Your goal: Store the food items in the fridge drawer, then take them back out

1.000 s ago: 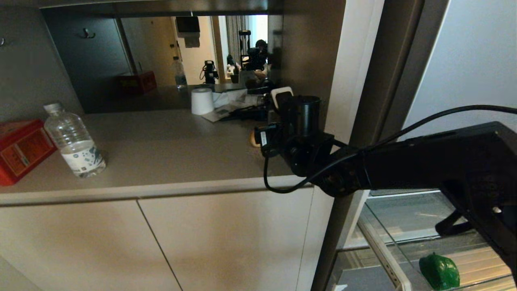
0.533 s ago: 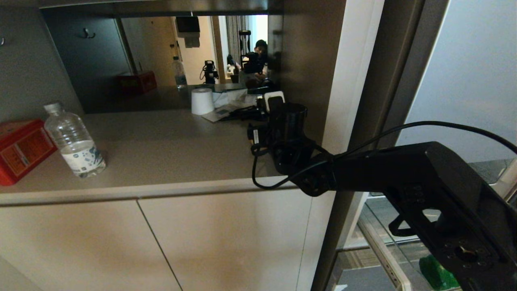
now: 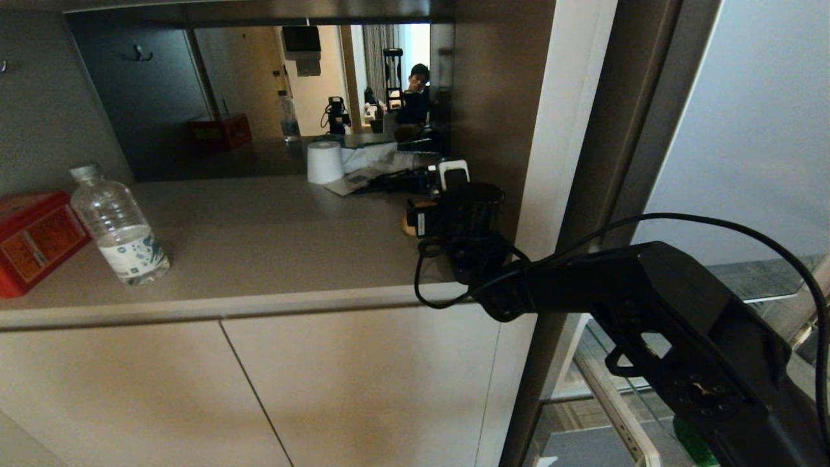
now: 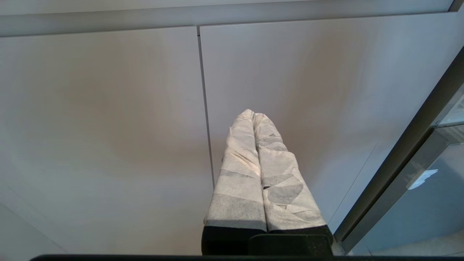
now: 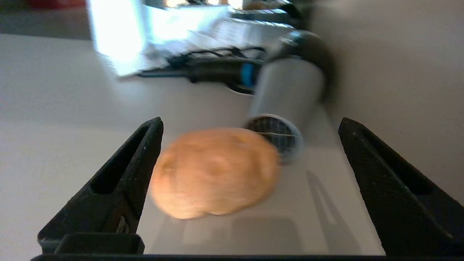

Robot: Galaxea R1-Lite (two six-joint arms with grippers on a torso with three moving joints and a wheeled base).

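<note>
A tan potato (image 5: 214, 172) lies on the beige counter (image 3: 259, 240). It sits between the spread fingers of my right gripper (image 5: 251, 121), close to one finger (image 5: 137, 159), and nothing is gripped. In the head view only its edge (image 3: 406, 227) peeks out beside my right wrist (image 3: 463, 220). A sliver of the green pepper (image 3: 688, 444) shows low down inside the clear fridge drawer (image 3: 613, 408), mostly hidden by my forearm. My left gripper (image 4: 253, 113) is parked, shut and empty, facing the cabinet doors (image 4: 108, 127).
A hair dryer (image 5: 290, 98) and its cord lie just behind the potato, by the side wall. A paper roll (image 3: 324, 162), a water bottle (image 3: 120, 227) and a red tin (image 3: 32, 237) stand on the counter. A person shows in the mirror (image 3: 415, 91).
My right forearm has sunk and swung across the drawer, covering most of the pepper. The wrist has shifted slightly left and lower over the counter's end. The gripper stays open.
</note>
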